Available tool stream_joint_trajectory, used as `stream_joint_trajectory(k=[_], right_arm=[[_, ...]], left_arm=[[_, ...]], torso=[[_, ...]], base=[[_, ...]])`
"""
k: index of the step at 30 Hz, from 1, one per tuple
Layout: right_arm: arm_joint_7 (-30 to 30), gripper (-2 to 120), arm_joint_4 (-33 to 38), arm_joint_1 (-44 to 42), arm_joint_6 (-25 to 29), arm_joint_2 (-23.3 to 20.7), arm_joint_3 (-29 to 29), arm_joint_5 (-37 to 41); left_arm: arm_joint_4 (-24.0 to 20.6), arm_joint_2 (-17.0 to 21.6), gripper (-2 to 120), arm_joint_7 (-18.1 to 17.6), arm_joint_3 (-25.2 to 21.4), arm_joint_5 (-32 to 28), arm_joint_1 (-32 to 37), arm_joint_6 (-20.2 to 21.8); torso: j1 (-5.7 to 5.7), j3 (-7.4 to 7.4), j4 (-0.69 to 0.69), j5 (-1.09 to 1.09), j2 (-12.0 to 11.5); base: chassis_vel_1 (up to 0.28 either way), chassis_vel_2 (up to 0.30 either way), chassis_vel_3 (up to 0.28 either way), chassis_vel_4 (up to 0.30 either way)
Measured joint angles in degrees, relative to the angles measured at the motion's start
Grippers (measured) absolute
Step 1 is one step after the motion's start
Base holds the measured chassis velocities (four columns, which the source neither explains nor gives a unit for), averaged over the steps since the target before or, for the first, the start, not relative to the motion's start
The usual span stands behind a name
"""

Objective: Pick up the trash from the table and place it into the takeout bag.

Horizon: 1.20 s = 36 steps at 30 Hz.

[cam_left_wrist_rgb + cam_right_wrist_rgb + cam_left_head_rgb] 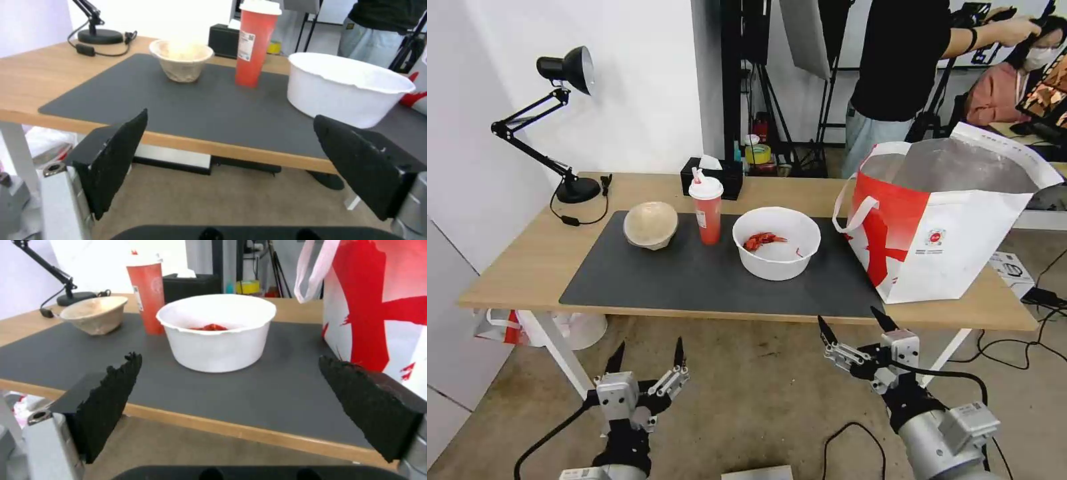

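Table (527,260) holds trash (776,241); both grippers hover empty.

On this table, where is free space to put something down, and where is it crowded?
Free: the front strip of the dark mat before the beige bowl, red cup and white bowl; also bare wood between lamp and mat. Crowded: the right end, under the takeout bag.

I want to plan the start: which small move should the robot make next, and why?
Probably reach the right gripper forward to the white bowl: both grippers hang open in front of the table edge, nothing is held, and that bowl stands nearest the takeout bag.
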Motion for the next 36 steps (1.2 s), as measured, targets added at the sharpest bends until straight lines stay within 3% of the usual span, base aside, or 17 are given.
stream_joint_trajectory(k=[3,11,14,18,25,30,32,33,35,36], right_arm=[[-0.6,100,-0.2,0.5,0.7,-0.3,0.0,0.3],[-4.9,100,-2.2,6.9,9.9,-3.5,0.1,2.6],[-5.1,100,-2.8,11.6,11.8,-6.2,0.1,5.2],[-6.0,100,-3.3,17.9,12.7,-14.1,0.6,13.1],[-7.2,100,-4.6,22.6,14.3,-21.0,0.0,17.8],[-8.7,100,-5.6,30.4,12.4,-27.5,-1.1,23.6],[-8.6,100,-5.9,37.6,8.6,-32.1,-3.1,30.0],[-8.6,100,-5.9,37.6,8.6,-32.1,-3.1,30.0],[-8.3,100,-6.5,46.5,4.0,-37.3,-7.3,38.4],[-8.8,100,-7.9,55.1,0.1,-40.1,-11.9,44.1]], left_arm=[[0.0,0.6,100,0.1,-1.2,-0.6,-0.3,-0.4],[0.0,3.2,100,0.2,-3.2,-2.2,-1.5,-2.6],[0.0,5.5,100,-0.7,-3.5,-4.9,-1.5,-3.6],[0.0,10.0,100,-3.8,-6.4,-8.7,-1.4,-4.8],[0.0,10.5,100,-4.4,-7.5,-10.9,-2.7,-4.7],[-0.1,10.2,100,-4.5,-6.6,-11.1,-4.3,-4.9],[-0.1,10.3,100,-4.5,-6.6,-11.4,-5.6,-5.2],[-0.1,10.3,100,-4.5,-6.6,-11.4,-5.6,-5.2],[-0.1,10.3,100,-4.7,-6.6,-12.1,-6.9,-5.2],[-0.1,10.2,100,-4.8,-6.2,-12.3,-7.3,-5.4]], torso=[[0.00,0.00,0.00,0.00,0.0],[0.00,0.00,0.00,0.01,0.0],[0.00,0.00,0.00,0.02,0.0],[0.00,0.01,0.01,0.00,0.0],[0.00,0.00,-0.01,0.02,0.0],[0.00,0.00,0.00,0.02,0.0],[0.00,0.00,0.01,0.00,0.0],[0.00,0.00,0.01,0.00,0.0],[0.01,0.01,0.00,0.01,0.0],[0.00,0.00,-0.01,0.00,0.0]], base=[[0.000,0.000,0.000,0.000],[0.000,0.000,0.000,0.000],[0.000,0.000,0.000,0.000],[0.000,0.000,0.000,0.000],[0.000,0.000,0.000,0.000],[0.000,0.000,0.000,0.000],[0.000,0.000,0.000,0.000],[0.000,0.000,0.000,0.000],[0.000,0.000,0.000,0.000],[0.000,0.000,0.000,0.000]])
